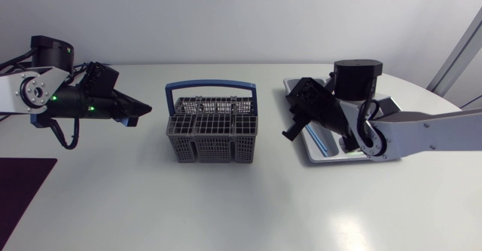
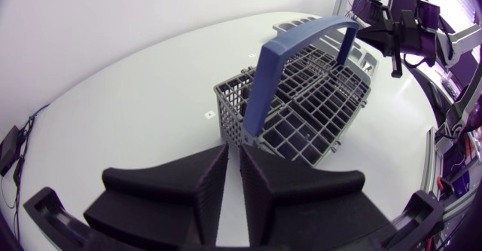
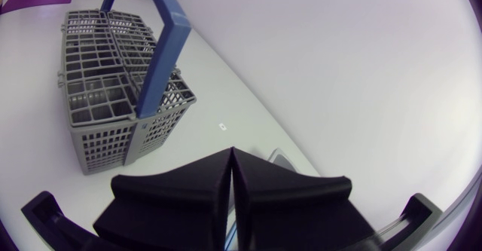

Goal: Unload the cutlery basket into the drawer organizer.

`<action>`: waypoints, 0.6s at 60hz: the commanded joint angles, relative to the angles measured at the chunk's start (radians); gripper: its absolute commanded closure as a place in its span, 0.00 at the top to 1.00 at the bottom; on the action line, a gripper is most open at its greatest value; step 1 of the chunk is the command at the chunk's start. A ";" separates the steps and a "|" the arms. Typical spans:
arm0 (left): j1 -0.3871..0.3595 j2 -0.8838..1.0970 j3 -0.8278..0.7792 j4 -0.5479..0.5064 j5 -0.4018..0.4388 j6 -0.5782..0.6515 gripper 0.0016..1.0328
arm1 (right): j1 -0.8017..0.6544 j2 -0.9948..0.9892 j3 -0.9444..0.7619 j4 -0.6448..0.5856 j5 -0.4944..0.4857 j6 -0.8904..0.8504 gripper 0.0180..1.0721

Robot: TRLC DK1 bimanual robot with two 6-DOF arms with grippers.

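While both arms hang above the white counter (image 1: 226, 206) without touching anything, the grey cutlery basket (image 1: 211, 128) with its blue hoop handle (image 1: 210, 87) stands upright at the middle of it, the handle arching over the grid of compartments. Seen from above, the left pincer (image 1: 141, 112) comes in from nine o'clock of the basket and points toward it, stopping short with bare counter between the two. In the left wrist view that pincer (image 2: 233, 154) is nearly closed, its fingers (image 2: 207, 183) parallel with only a thin slit of counter showing between them and nothing held, and the basket (image 2: 301, 111) sits just ahead of the tips. At three o'clock of the basket lies the grey drawer organizer (image 1: 312, 154), well apart from it, with something pale blue lying along one of its slots; I cannot tell what it is. The right pincer (image 1: 289, 135) hangs over the organizer's basket-side edge, tilted down and pointing toward about ten o'clock. In the right wrist view this pincer (image 3: 231, 154) has its fingers (image 3: 188, 179) pressed together with nothing between them, and the basket (image 3: 113, 93) stands ahead and off to one side. A dark purple mat (image 1: 22, 187) lies at the counter's eight o'clock corner.
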 commanded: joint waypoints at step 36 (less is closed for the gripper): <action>0.063 -0.498 -0.281 0.195 -0.044 -0.178 0.86 | 0.042 -0.530 -0.268 -0.034 0.288 0.000 0.75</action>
